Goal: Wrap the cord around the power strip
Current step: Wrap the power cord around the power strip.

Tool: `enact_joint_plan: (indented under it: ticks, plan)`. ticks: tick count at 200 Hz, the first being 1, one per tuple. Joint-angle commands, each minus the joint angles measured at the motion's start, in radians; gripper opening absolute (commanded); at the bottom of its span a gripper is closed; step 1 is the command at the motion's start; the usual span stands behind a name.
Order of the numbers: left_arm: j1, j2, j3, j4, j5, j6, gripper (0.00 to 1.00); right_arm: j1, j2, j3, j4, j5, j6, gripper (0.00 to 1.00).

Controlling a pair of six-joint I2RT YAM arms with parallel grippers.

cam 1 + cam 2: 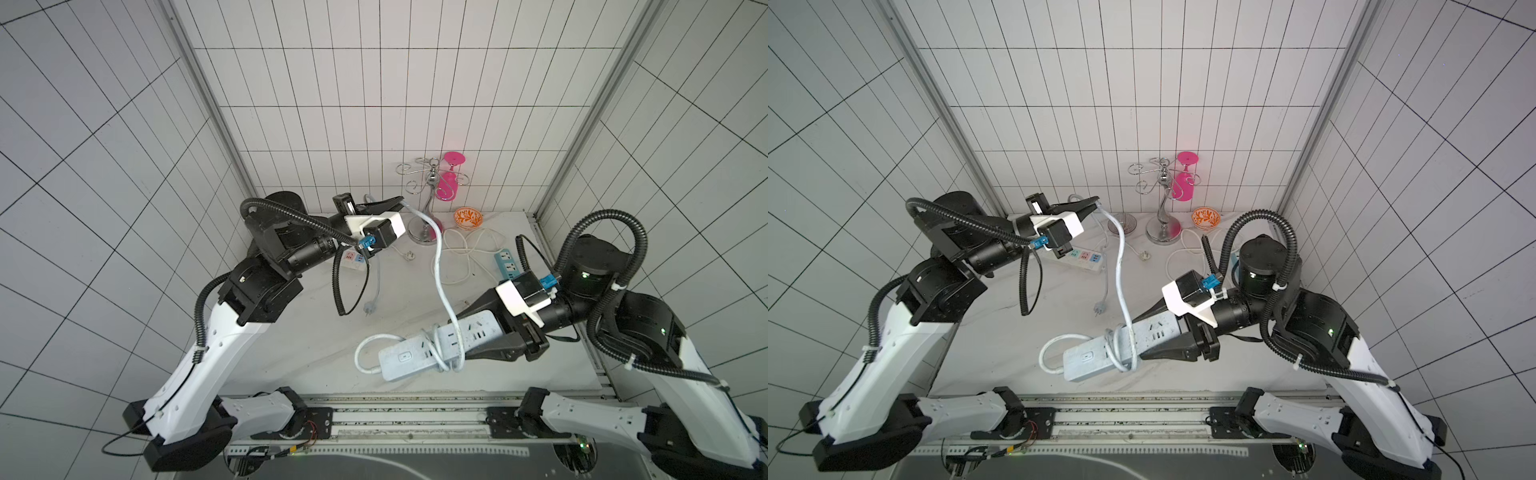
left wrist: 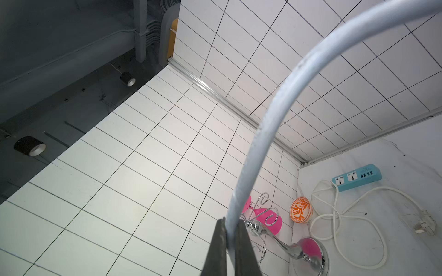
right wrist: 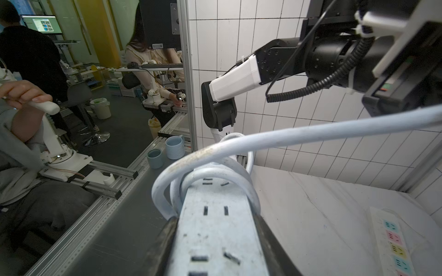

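The pale blue-grey power strip (image 1: 409,357) (image 1: 1096,359) (image 3: 215,229) is held off the table near the front edge, my right gripper (image 1: 459,338) (image 1: 1144,337) (image 3: 214,218) shut on its right end. A few turns of the cord (image 1: 437,257) (image 1: 1120,266) (image 3: 287,137) circle its middle. From there the cord rises to my left gripper (image 1: 401,200) (image 1: 1096,202) (image 2: 230,221), raised at the back left and shut on the cord (image 2: 270,119). Its small plug (image 1: 367,309) lies on the table mid-left.
A white strip with coloured sockets (image 1: 353,259) (image 3: 392,241) lies under the left arm. A bright blue strip (image 1: 508,264) (image 2: 356,176) with a coiled white cable (image 1: 469,249) lies at the back right. A chrome rack (image 1: 428,199), pink glass (image 1: 449,183) and orange bowl (image 1: 468,218) stand by the back wall.
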Motion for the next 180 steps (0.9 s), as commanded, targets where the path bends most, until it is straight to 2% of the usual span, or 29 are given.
enact_joint_plan:
  ticks: [1,22,45,82,122,159,180]
  plan:
    - [0.015,0.024,-0.007,0.071,0.02,-0.03,0.0,0.014,-0.027,-0.004,0.164,-0.179,0.022,0.0]
    - [0.032,0.005,-0.084,0.09,0.032,-0.063,0.0,0.013,-0.035,0.05,0.206,-0.148,0.025,0.0]
    - [0.063,-0.056,-0.234,0.151,0.046,-0.121,0.0,0.014,-0.032,0.136,0.234,-0.09,0.022,0.0]
    - [0.101,-0.175,-0.442,0.232,0.087,-0.221,0.0,0.013,-0.047,0.205,0.283,0.102,-0.031,0.0]
    - [0.102,-0.282,-0.552,0.326,0.185,-0.349,0.0,0.012,-0.146,-0.007,0.607,0.323,-0.012,0.0]
    - [0.1,-0.322,-0.543,0.382,0.26,-0.458,0.0,0.013,-0.167,-0.139,0.768,0.516,-0.033,0.0]
    - [0.098,-0.332,-0.543,0.429,0.283,-0.512,0.0,0.012,-0.143,-0.19,0.877,0.581,-0.013,0.0]
